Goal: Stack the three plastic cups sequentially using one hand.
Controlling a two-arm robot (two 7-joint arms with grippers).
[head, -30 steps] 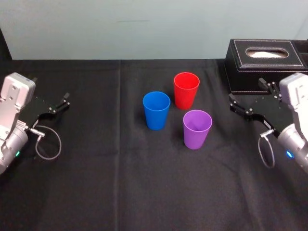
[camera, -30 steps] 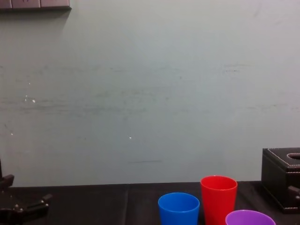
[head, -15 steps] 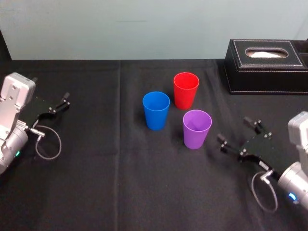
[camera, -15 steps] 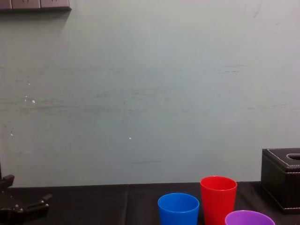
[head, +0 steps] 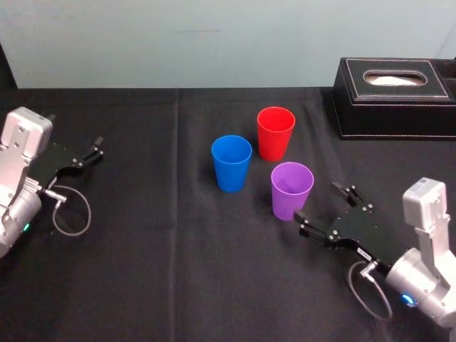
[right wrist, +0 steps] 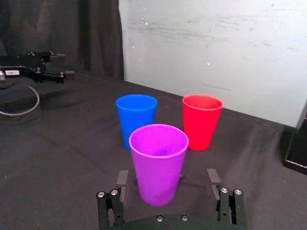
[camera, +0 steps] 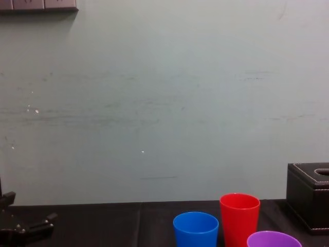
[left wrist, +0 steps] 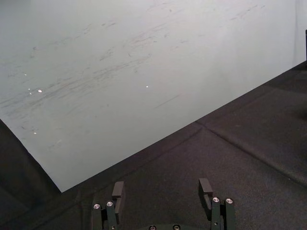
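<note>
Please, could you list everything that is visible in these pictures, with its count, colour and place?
blue cup: one, blue, middle of the table, left of the other two
red cup: one, red, farthest back of the three
purple cup: one, purple, nearest the robot, upright
tissue box: one, black, far right of the table
tablecloth: one, black, covers the table
wall: one, pale, behind the table
left gripper: one, black, parked at the table's left side, fingers open
right gripper: one, black, low beside the purple cup, fingers open
</note>
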